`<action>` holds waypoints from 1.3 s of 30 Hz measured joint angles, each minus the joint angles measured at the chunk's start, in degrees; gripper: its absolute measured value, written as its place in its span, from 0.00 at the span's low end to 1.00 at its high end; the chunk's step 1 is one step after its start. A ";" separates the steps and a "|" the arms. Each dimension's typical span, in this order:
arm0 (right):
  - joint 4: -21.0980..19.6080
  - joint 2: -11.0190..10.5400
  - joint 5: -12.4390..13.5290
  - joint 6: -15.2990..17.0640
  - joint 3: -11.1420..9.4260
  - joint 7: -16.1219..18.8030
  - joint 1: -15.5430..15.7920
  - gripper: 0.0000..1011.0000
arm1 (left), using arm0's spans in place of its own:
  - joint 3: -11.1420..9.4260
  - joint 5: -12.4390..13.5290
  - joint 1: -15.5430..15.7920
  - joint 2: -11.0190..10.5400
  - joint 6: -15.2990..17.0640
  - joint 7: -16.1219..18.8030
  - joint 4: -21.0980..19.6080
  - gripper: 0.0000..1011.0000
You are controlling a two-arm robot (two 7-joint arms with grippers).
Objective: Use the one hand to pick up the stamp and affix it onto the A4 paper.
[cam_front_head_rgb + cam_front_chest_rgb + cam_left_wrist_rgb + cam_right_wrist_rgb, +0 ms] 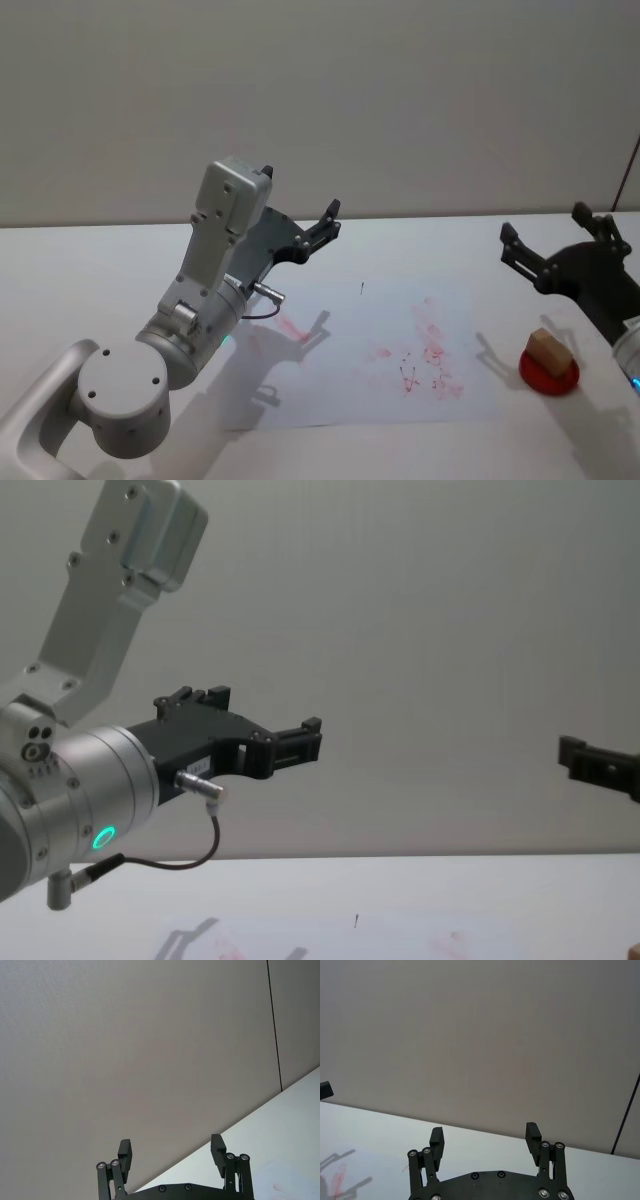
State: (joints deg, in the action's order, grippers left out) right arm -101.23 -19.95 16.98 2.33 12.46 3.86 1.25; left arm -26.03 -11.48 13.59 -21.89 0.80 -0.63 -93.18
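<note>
One stamp point(549, 347), a small wood-coloured block, sits on a single round red pad point(549, 378) on the table point(120, 260), just off the A4 paper point(350, 390) at about 4 o'clock from the sheet's centre. It probably rests there so its face takes up ink and is within easy reach of the right arm. The right gripper point(545, 222) hangs above the table at roughly 12 o'clock from the stamp, well apart from it. Its two fingers point(436, 1136) are spread wide and grasp nothing, a gap that looks ample for the narrow block. The left gripper point(322, 228) is raised at about 10 o'clock from the paper's centre and aims at the wall point(320, 90). Its two fingers point(125, 1149) are likewise released and empty, likely parked out of the working path. The one sheet carries a loose cluster of red prints point(432, 358) towards its 3 o'clock side, one smear point(292, 326) towards 9 o'clock, and one tiny dark tick mark point(362, 288) near 12 o'clock. The blank middle looks the sensible place for a fresh impression.
</note>
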 joint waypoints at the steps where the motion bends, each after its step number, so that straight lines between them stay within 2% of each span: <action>1: -0.02 -0.24 0.14 0.14 -0.17 0.00 0.15 0.99 | 0.00 0.00 0.00 0.00 0.00 0.00 0.00 0.99; 15: -0.44 -5.50 2.58 4.51 -3.58 -0.46 3.99 0.99 | 0.00 0.00 0.00 0.00 0.00 0.00 0.00 0.99; 20: -0.60 -6.91 2.68 5.92 -4.20 0.94 5.14 0.99 | 0.00 0.00 0.00 0.00 0.00 0.00 0.00 0.99; 30: -0.89 -8.52 1.48 8.08 -4.30 5.50 6.21 0.99 | 0.00 0.00 0.00 0.00 0.00 0.00 0.00 0.99; 39: -1.34 -9.35 0.34 10.16 -4.20 6.54 7.33 0.99 | 0.00 0.00 0.00 0.00 0.00 0.00 0.00 0.99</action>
State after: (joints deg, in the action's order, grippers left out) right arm -102.57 -29.29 17.32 12.49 8.25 10.40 8.58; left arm -26.02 -11.48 13.59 -21.89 0.80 -0.63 -93.18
